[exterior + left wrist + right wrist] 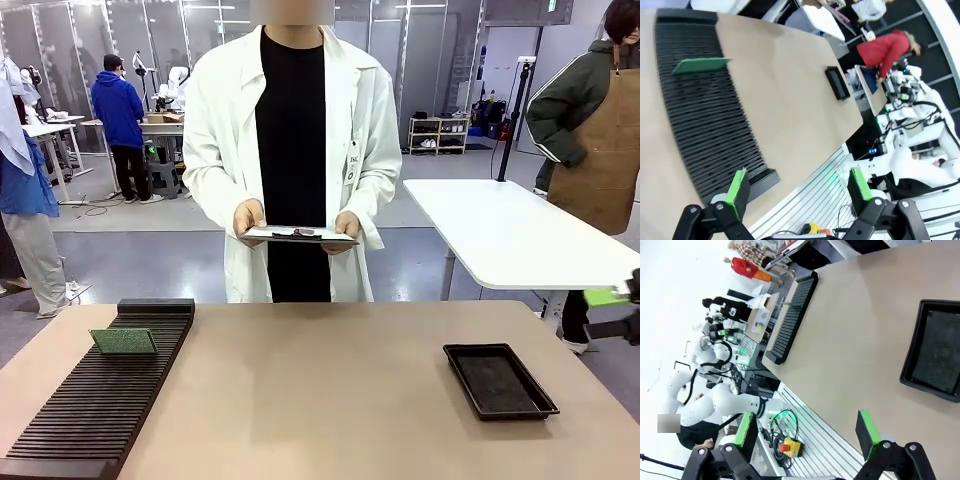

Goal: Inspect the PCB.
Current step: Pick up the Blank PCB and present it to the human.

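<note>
The PCB [122,341] is a green dotted board standing on edge in a slot of the black ribbed rack [105,390] at the table's left. In the left wrist view the PCB [701,65] sits far up the rack [705,125]. My left gripper [799,186] hovers off the table's near edge, open, with nothing between its green-padded fingers [737,186]. My right gripper [806,432] is also open and empty, well back from the table. Its green pad pokes in at the right edge of the front view [606,296].
A shallow black tray [498,380] lies at the table's right, also seen as the tray [935,355] in the right wrist view. A person in a white coat stands at the far side holding a grey clipboard [300,235]. Bare tabletop [320,400] spans the middle.
</note>
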`<state>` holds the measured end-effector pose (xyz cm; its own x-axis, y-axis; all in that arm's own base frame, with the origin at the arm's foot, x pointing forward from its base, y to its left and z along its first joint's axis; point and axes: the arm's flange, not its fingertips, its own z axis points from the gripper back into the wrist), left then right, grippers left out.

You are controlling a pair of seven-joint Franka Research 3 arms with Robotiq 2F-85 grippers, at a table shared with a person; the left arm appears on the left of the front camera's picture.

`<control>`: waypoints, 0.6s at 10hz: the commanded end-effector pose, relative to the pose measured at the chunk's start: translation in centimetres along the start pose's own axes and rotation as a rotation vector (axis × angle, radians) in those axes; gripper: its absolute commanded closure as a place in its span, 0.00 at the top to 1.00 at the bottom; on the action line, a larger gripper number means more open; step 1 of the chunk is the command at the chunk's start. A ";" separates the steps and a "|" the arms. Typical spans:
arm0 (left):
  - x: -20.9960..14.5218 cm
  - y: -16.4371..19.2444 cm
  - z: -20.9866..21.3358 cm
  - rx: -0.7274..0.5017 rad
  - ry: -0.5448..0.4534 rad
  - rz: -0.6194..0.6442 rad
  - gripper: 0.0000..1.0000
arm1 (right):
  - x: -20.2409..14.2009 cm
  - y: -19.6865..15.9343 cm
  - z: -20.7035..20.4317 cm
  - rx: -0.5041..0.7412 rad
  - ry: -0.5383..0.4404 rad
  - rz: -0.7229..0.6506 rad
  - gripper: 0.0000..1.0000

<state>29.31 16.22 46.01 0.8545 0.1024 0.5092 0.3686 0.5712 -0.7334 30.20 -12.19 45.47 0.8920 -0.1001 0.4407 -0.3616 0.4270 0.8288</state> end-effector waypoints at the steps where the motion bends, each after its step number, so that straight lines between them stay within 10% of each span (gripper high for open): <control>1: -10.0 0.5 -4.9 -0.023 -0.072 0.026 1.00 | -3.1 -0.6 -1.5 0.038 -0.008 0.011 1.00; 4: -9.9 1.2 -5.3 -0.002 -0.056 0.049 1.00 | -2.8 -1.0 -3.1 0.048 -0.054 0.010 1.00; 6: -3.0 4.6 1.8 0.009 -0.048 0.077 1.00 | -0.9 -1.4 0.4 0.053 -0.023 -0.018 1.00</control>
<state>27.99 19.95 41.22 0.8692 0.1830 0.4593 0.2824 0.5789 -0.7650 30.33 -12.54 43.69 0.8957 -0.1352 0.4237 -0.3489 0.3770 0.8580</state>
